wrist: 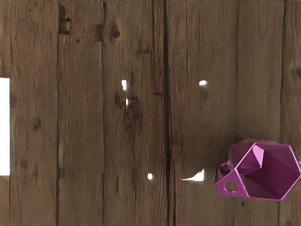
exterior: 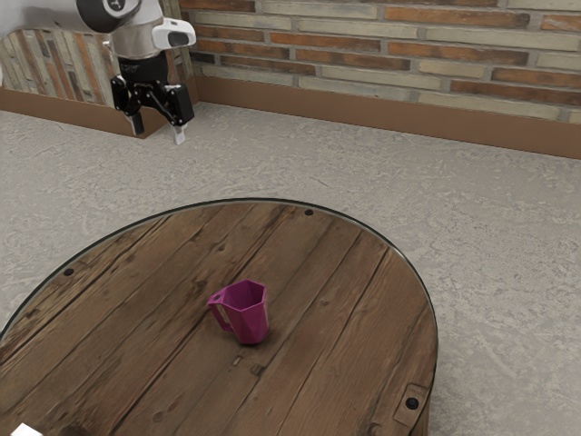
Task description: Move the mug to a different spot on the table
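A magenta faceted mug (exterior: 242, 311) stands upright near the middle of the round wooden table (exterior: 109, 300), its handle toward the exterior view's left. My gripper (exterior: 158, 133) hangs high above the table at the exterior view's upper left, well away from the mug, open with nothing between its fingers. The wrist view looks straight down on the planks, with the mug (wrist: 259, 170) off to one side of my hand and its handle facing the middle of the picture.
A white object (exterior: 20, 430) lies at the table's front left edge and appears as a white strip (wrist: 4, 126) in the wrist view. A brick wall (exterior: 381, 45) runs behind, with grey floor around the table.
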You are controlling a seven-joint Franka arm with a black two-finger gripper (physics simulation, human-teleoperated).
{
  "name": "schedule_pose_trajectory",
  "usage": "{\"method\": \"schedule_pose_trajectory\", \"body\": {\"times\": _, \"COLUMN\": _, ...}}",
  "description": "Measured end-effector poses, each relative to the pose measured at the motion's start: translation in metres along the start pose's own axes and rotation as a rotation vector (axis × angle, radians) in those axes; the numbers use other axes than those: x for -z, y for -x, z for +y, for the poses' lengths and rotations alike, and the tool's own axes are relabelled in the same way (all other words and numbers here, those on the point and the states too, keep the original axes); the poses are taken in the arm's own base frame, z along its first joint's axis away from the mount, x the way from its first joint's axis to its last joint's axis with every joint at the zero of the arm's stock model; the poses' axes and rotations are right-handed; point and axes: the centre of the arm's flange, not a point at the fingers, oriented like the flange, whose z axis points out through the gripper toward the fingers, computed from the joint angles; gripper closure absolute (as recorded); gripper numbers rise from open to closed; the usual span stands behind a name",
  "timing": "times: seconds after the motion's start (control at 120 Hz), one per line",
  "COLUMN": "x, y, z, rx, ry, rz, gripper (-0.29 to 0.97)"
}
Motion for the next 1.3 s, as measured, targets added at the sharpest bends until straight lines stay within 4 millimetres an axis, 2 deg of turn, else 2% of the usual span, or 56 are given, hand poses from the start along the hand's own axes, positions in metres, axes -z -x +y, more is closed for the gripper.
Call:
{"method": "schedule_pose_trajectory", "body": {"times": 0.083, "x": -0.003, "y": 0.001, "z": 0.000, "rx": 0.000, "ry": 0.010, "rz": -0.002, "gripper": 0.00}}
{"method": "schedule_pose_trajectory", "body": {"times": 0.133, "x": -0.008, "y": 0.010, "z": 0.002, "rx": -0.006, "ry": 0.020, "rz": -0.016, "gripper": 0.00}}
{"method": "schedule_pose_trajectory", "body": {"times": 0.208, "x": -0.037, "y": 0.037, "z": 0.007, "rx": -0.058, "ry": 0.046, "rz": -0.039, "gripper": 0.00}}
{"method": "schedule_pose_trajectory", "body": {"times": 0.283, "x": -0.056, "y": 0.068, "z": 0.013, "rx": -0.171, "ry": 0.058, "rz": -0.014, "gripper": 0.00}}
{"method": "schedule_pose_trajectory", "body": {"times": 0.342, "x": -0.080, "y": 0.089, "z": 0.022, "rx": -0.290, "ry": 0.068, "rz": -0.016, "gripper": 0.00}}
{"method": "schedule_pose_trajectory", "body": {"times": 0.4, "x": -0.100, "y": 0.100, "z": 0.034, "rx": -0.403, "ry": 0.075, "rz": -0.020, "gripper": 0.00}}
{"method": "schedule_pose_trajectory", "body": {"times": 0.467, "x": -0.146, "y": 0.114, "z": 0.043, "rx": -0.510, "ry": 0.084, "rz": -0.039, "gripper": 0.00}}
{"method": "schedule_pose_trajectory", "body": {"times": 0.542, "x": -0.196, "y": 0.128, "z": 0.041, "rx": -0.592, "ry": 0.122, "rz": -0.023, "gripper": 0.00}}
{"method": "schedule_pose_trajectory", "body": {"times": 0.608, "x": -0.223, "y": 0.134, "z": 0.037, "rx": -0.630, "ry": 0.199, "rz": 0.044, "gripper": 0.00}}
{"method": "schedule_pose_trajectory", "body": {"times": 0.7, "x": -0.234, "y": 0.132, "z": 0.037, "rx": -0.700, "ry": 0.268, "rz": 0.168, "gripper": 0.00}}
{"method": "schedule_pose_trajectory", "body": {"times": 0.8, "x": -0.242, "y": 0.124, "z": 0.027, "rx": -0.789, "ry": 0.282, "rz": 0.264, "gripper": 0.00}}
{"method": "schedule_pose_trajectory", "body": {"times": 0.917, "x": -0.246, "y": 0.092, "z": 0.023, "rx": -0.933, "ry": 0.256, "rz": 0.308, "gripper": 0.00}}
{"method": "schedule_pose_trajectory", "body": {"times": 1.025, "x": -0.255, "y": 0.076, "z": 0.017, "rx": -1.049, "ry": 0.264, "rz": 0.329, "gripper": 0.00}}
{"method": "schedule_pose_trajectory", "body": {"times": 1.175, "x": -0.281, "y": 0.068, "z": 0.012, "rx": -1.161, "ry": 0.308, "rz": 0.357, "gripper": 0.00}}
{"method": "schedule_pose_trajectory", "body": {"times": 1.3, "x": -0.296, "y": 0.067, "z": 0.025, "rx": -1.212, "ry": 0.367, "rz": 0.423, "gripper": 0.00}}
